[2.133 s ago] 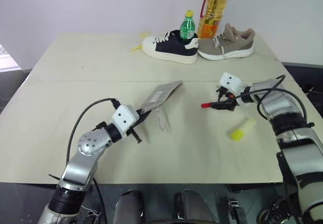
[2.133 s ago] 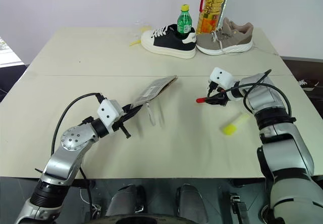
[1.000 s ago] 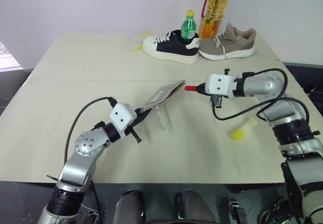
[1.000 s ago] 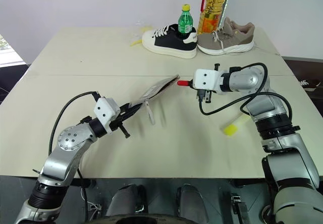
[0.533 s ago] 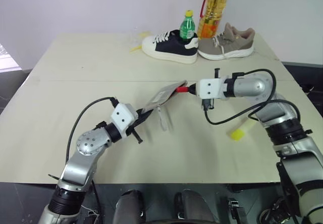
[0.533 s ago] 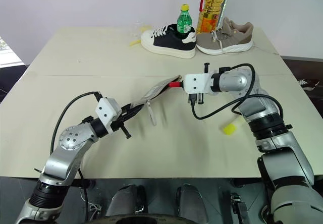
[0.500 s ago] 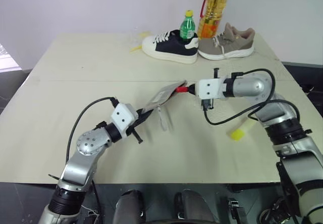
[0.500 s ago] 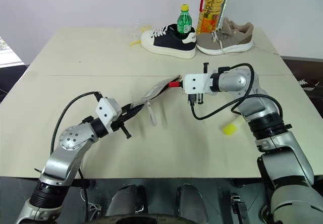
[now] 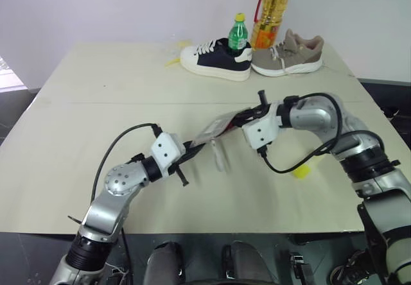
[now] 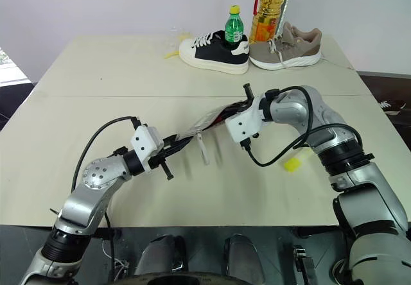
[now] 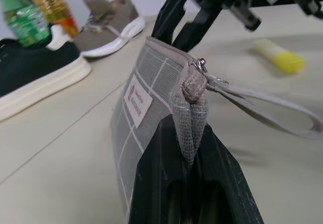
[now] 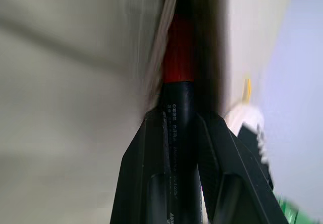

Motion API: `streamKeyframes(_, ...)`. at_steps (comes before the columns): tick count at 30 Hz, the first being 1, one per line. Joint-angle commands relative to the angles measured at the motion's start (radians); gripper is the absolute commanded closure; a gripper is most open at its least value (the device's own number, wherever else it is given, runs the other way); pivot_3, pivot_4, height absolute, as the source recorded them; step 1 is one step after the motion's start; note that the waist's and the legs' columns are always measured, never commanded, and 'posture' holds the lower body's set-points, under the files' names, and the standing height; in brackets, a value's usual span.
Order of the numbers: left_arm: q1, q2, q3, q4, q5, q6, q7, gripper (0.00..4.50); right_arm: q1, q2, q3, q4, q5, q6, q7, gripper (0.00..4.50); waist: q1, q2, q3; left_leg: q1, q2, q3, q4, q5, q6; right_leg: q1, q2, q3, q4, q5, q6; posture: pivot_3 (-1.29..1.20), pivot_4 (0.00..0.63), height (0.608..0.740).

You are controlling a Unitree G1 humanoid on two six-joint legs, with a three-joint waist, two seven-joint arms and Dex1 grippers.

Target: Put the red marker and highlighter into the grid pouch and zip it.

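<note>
Grid pouch [image 9: 215, 129] hangs in the air over the middle of the tabletop [image 9: 96, 124], tilted, its lower end pinched flat between the left gripper [image 11: 187, 148]'s fingers [image 11: 156, 178], which are pressed together on the fabric seam. Its grey pull cord [image 11: 262, 105] droops loose from the zipper toward the tabletop.

At the pouch's upper, far end the red marker [image 12: 177, 57] is pushed nose-first against the opening. The right gripper [image 12: 177, 128] is clamped on the marker's black end, its two fingers [image 12: 146, 163] hugging the barrel on either side, and the red part runs on ahead of them beside the pouch's edge. How deep it sits in the pouch I cannot tell.

Highlighter [image 10: 293, 163] lies flat on the tabletop, off to the robot's right, just under the right forearm and well apart from both sets of fingers.

Room to move is generous: the near half of the tabletop is, highlighter aside, bare right up to the front edge, and the whole left side is open too. The far edge is the crowded part, where a black and white sneaker [image 9: 215, 58], a tan sneaker [image 9: 289, 55], a green bottle [image 9: 238, 33] and a bottle of oil [image 9: 270, 12] stand bunched together, well behind the pouch.
</note>
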Motion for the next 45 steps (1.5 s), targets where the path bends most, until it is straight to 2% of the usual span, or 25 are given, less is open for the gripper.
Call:
streamKeyframes(1,-0.028,-0.004,-0.005,-0.039,-0.016,-0.006,-0.012,4.5,0.011,0.022,-0.016,-0.085,0.091,-0.007,0.029,4.26,0.0,0.0,0.0,0.0,0.0,0.0,0.0,0.0,0.0,0.0,0.0,0.0,0.0,0.0,0.0,0.0,0.15,0.705)
streamKeyframes(8,-0.031,-0.015,-0.015,-0.04,-0.01,-0.005,-0.012,4.5,0.053,0.043,-0.029,-0.174,0.19,0.074,0.092,4.26,0.003,0.0,0.0,0.0,0.0,-0.001,0.001,0.0,0.0,0.001,0.0,0.0,0.0,0.0,0.0,0.0,0.15,0.705)
streamKeyframes(10,-0.027,-0.018,-0.016,-0.037,-0.007,-0.008,-0.011,4.5,0.057,0.041,-0.039,-0.182,0.202,0.099,0.098,3.24,0.003,0.0,0.0,0.0,0.0,-0.001,0.001,0.0,0.0,0.001,0.0,0.0,0.0,0.0,0.0,0.0,0.15,0.705)
streamKeyframes(12,-0.023,-0.019,-0.018,-0.033,-0.003,-0.012,-0.009,4.5,0.062,0.037,-0.058,-0.192,0.215,0.131,0.09,2.4,0.002,0.0,0.0,0.0,0.0,-0.001,0.001,0.0,0.0,0.001,0.0,0.0,0.0,0.0,0.0,0.0,0.15,0.705)
streamKeyframes(14,-0.022,-0.017,-0.016,-0.014,0.007,-0.027,-0.007,4.5,0.064,0.015,-0.097,-0.207,0.271,0.203,0.112,1.32,0.003,0.0,0.0,0.0,0.0,-0.001,0.001,0.0,0.0,0.001,0.001,0.0,0.0,0.0,0.0,0.0,0.15,0.705)
streamKeyframes(18,-0.021,-0.007,-0.021,0.035,0.045,-0.074,-0.007,4.5,0.065,-0.033,-0.173,-0.235,0.378,0.358,0.161,1.32,0.005,0.0,0.0,0.0,0.0,-0.001,0.002,-0.001,0.001,0.001,0.0,0.0,0.0,0.0,0.0,0.0,0.15,0.705)
streamKeyframes(24,-0.036,-0.009,-0.03,0.104,0.075,-0.139,-0.011,4.5,0.066,-0.123,-0.264,-0.226,0.458,0.523,0.223,1.32,0.004,0.0,0.0,0.0,0.0,-0.002,0.002,-0.004,0.007,0.001,0.0,0.0,0.0,0.0,0.0,0.0,0.15,0.705)
streamKeyframes(27,-0.041,-0.009,-0.036,0.129,0.089,-0.165,-0.011,4.5,0.107,-0.237,-0.267,-0.175,0.45,0.599,0.315,1.32,0.005,0.0,0.0,0.0,0.0,-0.002,0.001,-0.004,0.007,0.001,0.0,0.0,0.0,0.0,0.0,0.0,0.15,0.705)
streamKeyframes(29,-0.042,-0.011,-0.04,0.135,0.088,-0.169,-0.017,4.5,0.143,-0.309,-0.25,-0.129,0.427,0.626,0.372,0.79,0.008,-0.001,0.0,0.0,0.0,-0.002,0.001,-0.005,0.008,0.002,0.0,0.0,0.0,0.0,0.0,0.0,0.15,0.705)
streamKeyframes(31,-0.041,-0.013,-0.045,0.137,0.084,-0.171,-0.024,4.5,0.171,-0.353,-0.217,-0.083,0.372,0.557,0.391,0.04,0.005,-0.001,0.0,0.0,0.0,-0.001,0.001,-0.005,0.008,0.002,-0.001,0.0,-0.001,0.0,0.0,0.0,0.15,0.705)
streamKeyframes(36,-0.042,-0.02,-0.052,0.14,0.085,-0.17,-0.036,4.5,0.169,-0.363,-0.126,0.078,0.235,0.322,0.396,0.01,-0.005,0.0,0.0,0.004,0.0,0.0,0.001,-0.005,0.008,0.003,0.0,0.0,0.0,0.0,0.0,0.0,0.15,0.705)
streamKeyframes(45,-0.018,-0.021,-0.051,0.113,0.087,-0.156,-0.032,4.5,0.089,-0.321,-0.031,0.331,0.143,0.108,0.475,0.01,0.001,0.001,0.0,0.006,0.001,0.0,0.001,-0.001,0.001,0.005,0.001,0.0,0.0,0.0,0.0,0.0,0.15,0.705)
